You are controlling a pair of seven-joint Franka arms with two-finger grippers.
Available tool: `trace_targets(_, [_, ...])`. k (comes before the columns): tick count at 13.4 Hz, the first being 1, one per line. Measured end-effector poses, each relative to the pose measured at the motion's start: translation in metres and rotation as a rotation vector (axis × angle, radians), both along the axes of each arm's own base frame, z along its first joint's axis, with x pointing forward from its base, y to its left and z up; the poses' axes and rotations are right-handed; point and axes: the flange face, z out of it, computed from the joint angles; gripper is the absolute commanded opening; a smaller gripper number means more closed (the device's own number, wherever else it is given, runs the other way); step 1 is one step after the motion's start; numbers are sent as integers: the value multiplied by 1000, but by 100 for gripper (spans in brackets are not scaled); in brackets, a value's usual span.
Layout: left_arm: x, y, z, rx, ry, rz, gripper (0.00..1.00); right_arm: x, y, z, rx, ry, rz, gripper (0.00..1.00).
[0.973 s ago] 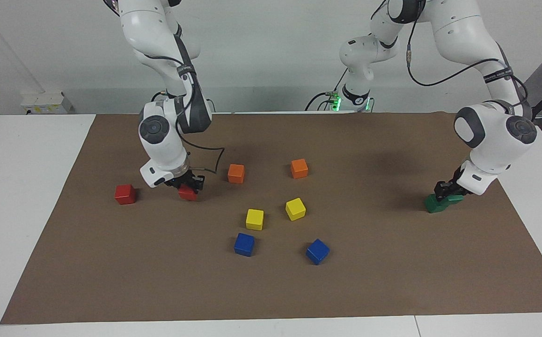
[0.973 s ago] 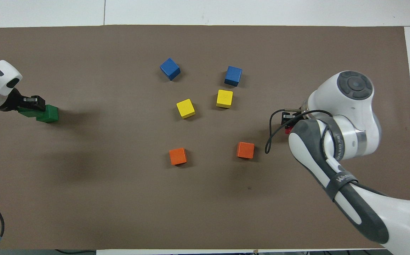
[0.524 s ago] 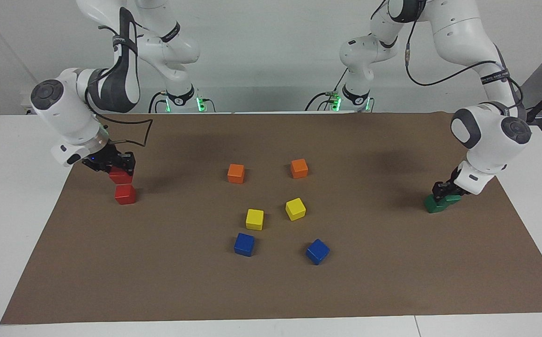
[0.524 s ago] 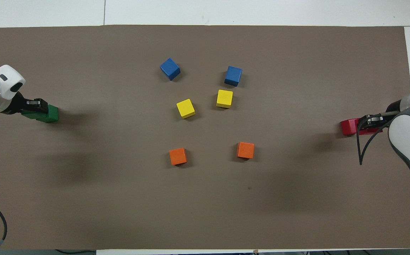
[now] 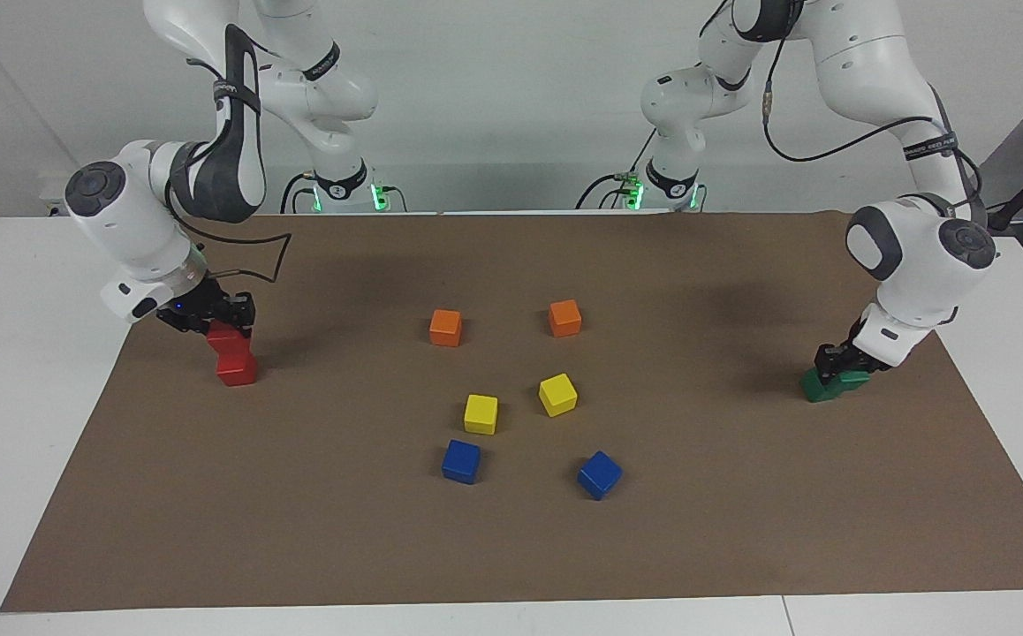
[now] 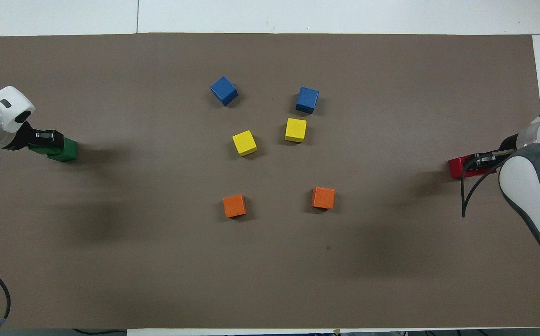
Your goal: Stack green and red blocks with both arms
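Here the right gripper (image 5: 227, 316) is clamped on the upper red block (image 5: 227, 337), which rests on the lower red block (image 5: 237, 367) at the right arm's end of the tabletop (image 5: 511, 530). It sits slightly off square, likely why the grip is not yet let go. The orange, yellow and blue cubes lie untouched in the middle, apart from the red and green blocks. At the left arm's end, the left gripper (image 5: 838, 358) grasps one green block (image 5: 847, 380) at table level, beside the other green block (image 5: 816, 389).
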Motion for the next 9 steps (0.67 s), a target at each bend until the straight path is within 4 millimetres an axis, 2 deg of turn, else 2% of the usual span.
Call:
trace_targets(5, [-13, 3, -18, -2, 34, -57, 100, 0, -17, -10, -17, -15, 30, 0])
trace_targets(9, [-16, 6, -10, -3, 51, -55, 100, -2, -16, -17, -23, -27, 33, 0])
